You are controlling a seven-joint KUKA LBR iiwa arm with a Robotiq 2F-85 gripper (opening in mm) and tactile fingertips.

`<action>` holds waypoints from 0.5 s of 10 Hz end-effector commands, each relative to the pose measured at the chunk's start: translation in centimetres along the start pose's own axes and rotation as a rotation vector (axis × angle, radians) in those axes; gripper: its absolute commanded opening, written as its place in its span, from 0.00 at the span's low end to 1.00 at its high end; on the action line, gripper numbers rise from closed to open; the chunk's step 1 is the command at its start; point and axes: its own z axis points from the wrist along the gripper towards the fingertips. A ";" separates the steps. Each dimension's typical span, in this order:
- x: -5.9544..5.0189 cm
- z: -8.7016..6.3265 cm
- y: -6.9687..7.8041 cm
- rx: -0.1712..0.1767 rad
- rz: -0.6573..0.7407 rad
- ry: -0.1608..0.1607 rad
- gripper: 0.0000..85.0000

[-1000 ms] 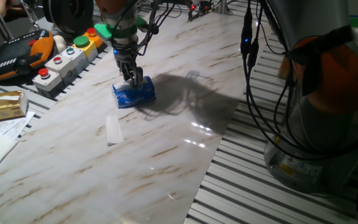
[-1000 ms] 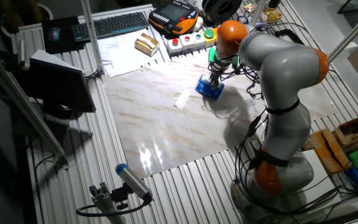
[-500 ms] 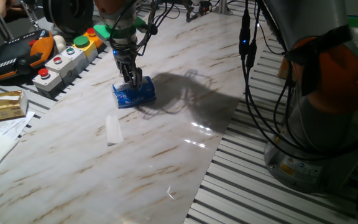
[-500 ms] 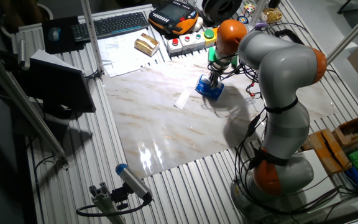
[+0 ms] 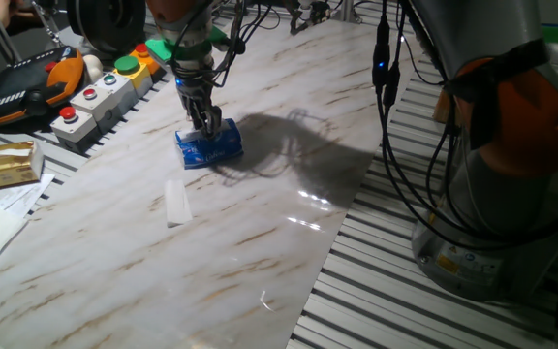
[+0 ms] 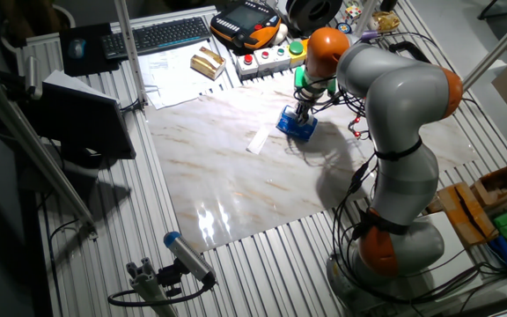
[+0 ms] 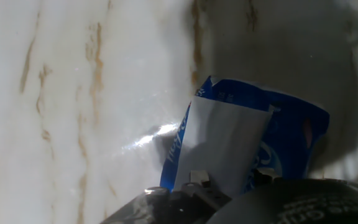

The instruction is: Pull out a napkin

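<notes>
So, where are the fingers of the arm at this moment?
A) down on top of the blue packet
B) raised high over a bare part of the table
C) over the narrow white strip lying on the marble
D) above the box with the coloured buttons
A: the fingers reach down onto the blue packet, and the hand view shows a white sheet at its top.

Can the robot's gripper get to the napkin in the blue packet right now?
Probably yes: the gripper is down on the blue packet, and the hand view shows the napkin at its fingertips, nothing between.
</notes>
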 end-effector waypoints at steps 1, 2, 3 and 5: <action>0.0 0.0 0.0 0.000 0.000 0.000 0.50; 0.0 0.0 0.0 -0.001 -0.002 -0.001 0.49; 0.0 0.0 0.0 -0.001 -0.005 0.001 0.47; 0.0 0.0 0.0 -0.010 -0.011 0.001 0.43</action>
